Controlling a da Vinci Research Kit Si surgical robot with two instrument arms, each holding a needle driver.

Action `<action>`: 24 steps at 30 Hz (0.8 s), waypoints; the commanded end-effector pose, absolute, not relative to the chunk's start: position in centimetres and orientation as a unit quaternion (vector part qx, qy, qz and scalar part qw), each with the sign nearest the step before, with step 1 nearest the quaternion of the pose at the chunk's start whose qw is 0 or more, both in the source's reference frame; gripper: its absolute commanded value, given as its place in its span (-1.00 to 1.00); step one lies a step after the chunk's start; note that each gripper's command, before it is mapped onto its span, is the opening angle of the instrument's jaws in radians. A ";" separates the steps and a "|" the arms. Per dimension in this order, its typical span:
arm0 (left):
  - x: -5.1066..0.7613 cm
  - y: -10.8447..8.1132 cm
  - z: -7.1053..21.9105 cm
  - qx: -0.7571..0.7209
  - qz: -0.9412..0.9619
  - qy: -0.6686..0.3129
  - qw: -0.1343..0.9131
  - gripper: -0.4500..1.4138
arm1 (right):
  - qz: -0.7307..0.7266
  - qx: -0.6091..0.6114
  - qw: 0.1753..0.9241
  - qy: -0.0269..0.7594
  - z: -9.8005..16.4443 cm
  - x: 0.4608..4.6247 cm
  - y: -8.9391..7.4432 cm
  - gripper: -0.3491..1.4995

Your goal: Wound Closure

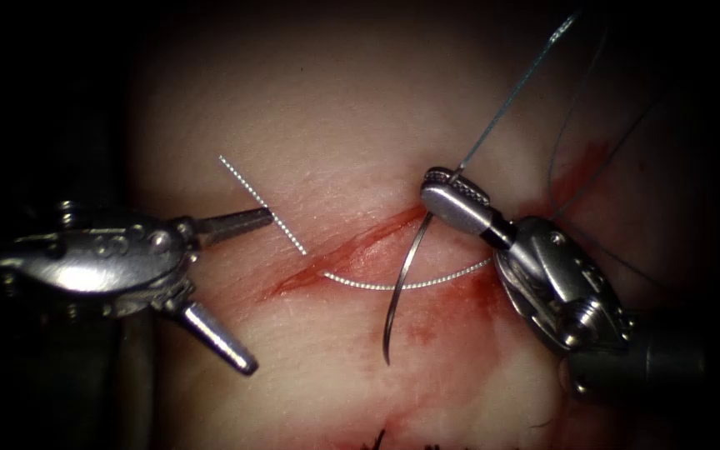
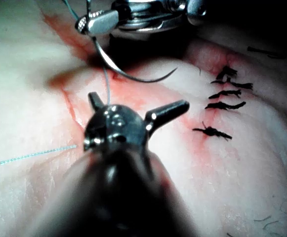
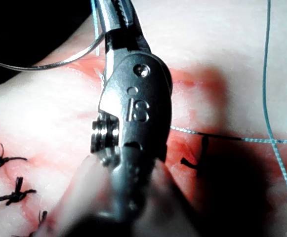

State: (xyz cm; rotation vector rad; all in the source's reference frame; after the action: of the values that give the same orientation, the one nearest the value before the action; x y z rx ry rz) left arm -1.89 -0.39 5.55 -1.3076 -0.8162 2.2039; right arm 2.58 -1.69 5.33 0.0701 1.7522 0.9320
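- Tissue [image 1: 310, 100]: one pale slab, red fluid [image 1: 452, 308] around one cut [image 1: 352, 250].
- Needle [image 1: 402, 283]: one, outside tissue, at cut's 4 o'clock.
- Right tool [image 1: 452, 198]: jaws clamped on needle's thread end.
- Left tool [image 1: 231, 287]: jaws apart, empty.
- Thread [image 1: 510, 96]: one.
- Knots [image 2: 225, 94]: five counted.

Shiny steel left hand [image 1: 235, 287] with smooth tapered fingers, right hand [image 1: 452, 196] with ridged fingers, stamped marking, small screws, dark shafts

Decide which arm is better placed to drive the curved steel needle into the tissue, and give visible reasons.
Probably the right: the right tool already grips the curved steel needle near its thread end, free above the cut. The left tool hangs open, holding nothing.
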 end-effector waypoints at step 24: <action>-1.93 -0.5 6.1 -0.413 0.822 -0.282 0.271 -0.73 | 0.095 -0.111 0.535 0.832 5.6 2.75 -1.3 -1.00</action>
State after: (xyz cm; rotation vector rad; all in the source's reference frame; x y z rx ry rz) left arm -1.89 -0.49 6.10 -1.1050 -0.7401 2.2171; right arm 2.63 -1.36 5.62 -0.2768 1.9893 0.2245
